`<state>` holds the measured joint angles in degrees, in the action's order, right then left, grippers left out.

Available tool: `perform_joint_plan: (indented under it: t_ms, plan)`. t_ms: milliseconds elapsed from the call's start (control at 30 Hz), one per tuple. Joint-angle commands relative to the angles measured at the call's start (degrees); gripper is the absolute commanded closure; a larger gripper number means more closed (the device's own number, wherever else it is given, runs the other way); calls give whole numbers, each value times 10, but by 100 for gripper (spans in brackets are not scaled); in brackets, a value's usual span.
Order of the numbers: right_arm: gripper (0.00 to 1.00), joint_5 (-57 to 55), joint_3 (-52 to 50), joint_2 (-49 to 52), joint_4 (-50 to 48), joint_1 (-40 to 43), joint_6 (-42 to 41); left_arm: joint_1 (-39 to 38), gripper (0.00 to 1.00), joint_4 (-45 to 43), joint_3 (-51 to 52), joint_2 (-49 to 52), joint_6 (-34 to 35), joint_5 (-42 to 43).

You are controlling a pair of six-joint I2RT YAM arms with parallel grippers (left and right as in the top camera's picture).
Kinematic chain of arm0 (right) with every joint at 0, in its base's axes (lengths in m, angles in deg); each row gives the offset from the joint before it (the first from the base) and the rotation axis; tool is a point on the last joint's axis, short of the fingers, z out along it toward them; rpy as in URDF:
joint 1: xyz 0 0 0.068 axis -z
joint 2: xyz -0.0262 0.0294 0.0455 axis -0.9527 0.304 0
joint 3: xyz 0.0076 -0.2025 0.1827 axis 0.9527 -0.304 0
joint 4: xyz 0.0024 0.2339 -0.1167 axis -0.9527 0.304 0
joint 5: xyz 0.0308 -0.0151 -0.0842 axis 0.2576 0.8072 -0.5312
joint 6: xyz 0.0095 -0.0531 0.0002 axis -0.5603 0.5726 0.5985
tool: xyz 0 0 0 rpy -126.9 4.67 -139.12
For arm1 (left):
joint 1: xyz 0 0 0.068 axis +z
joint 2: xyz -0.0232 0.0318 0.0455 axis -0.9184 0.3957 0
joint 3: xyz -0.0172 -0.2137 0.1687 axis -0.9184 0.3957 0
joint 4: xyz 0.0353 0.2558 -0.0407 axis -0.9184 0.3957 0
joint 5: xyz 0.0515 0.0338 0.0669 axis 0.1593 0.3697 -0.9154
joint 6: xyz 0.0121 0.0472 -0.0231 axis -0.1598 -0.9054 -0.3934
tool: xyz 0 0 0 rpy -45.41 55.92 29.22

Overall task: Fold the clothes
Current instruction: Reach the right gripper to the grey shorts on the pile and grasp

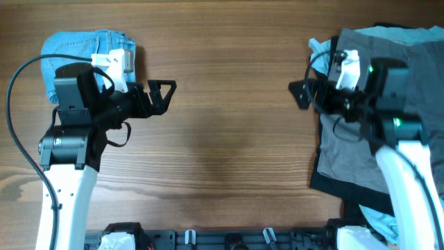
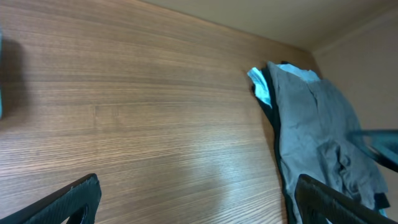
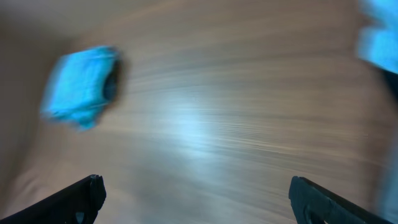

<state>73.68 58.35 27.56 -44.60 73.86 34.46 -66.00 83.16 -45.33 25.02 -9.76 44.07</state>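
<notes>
Wide open, holding nothing: left gripper (image 1: pixel 166 96) above the brown wooden table (image 1: pixel 229 160), right gripper (image 1: pixel 297 96) just beside the rumpled plain grey cotton shorts (image 1: pixel 347 149) lying on a larger black garment (image 1: pixel 325 182) at right. Folded light-blue denim shorts (image 1: pixel 69 52) at far left.

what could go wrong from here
The grey shorts lie on the black garment with pale-blue cloth peeking out, so the open right gripper might pinch several layers and drag the pile. The left arm hangs above the folded denim shorts and could muss them.
</notes>
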Motion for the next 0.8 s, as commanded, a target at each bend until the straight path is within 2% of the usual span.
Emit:
perform_joint_plan:
  t_ms: [0,67,100,133,167,300,433,567,667,700,767]
  plan:
    - [0,-214,58,124,-1,23,-29,-4,0,-1,-14,1,0,22]
    - [1,-236,78,177,-4,30,-27,-4,0,-1,-14,1,-3,22]
    - [7,-245,88,213,-10,35,-27,-4,0,-1,-14,2,-11,22]
    - [19,-251,92,241,-20,38,-28,-4,0,1,-14,2,-14,21]
    - [25,-254,92,265,-30,42,-33,-4,0,2,-14,3,-14,22]
    - [33,-268,92,345,-58,53,-39,-4,0,6,-13,5,-14,21]
    - [41,-283,92,367,-73,53,-37,-4,0,5,-13,13,-14,22]
    - [62,-326,92,383,-74,54,-36,-5,0,6,-13,22,-14,22]
    - [92,-340,92,387,-66,59,-37,-6,1,6,-14,23,-14,22]
    - [96,-340,93,385,-64,63,-37,-6,1,6,-14,23,-14,22]
    - [96,-339,94,376,-59,72,-38,-6,0,5,-13,23,-14,21]
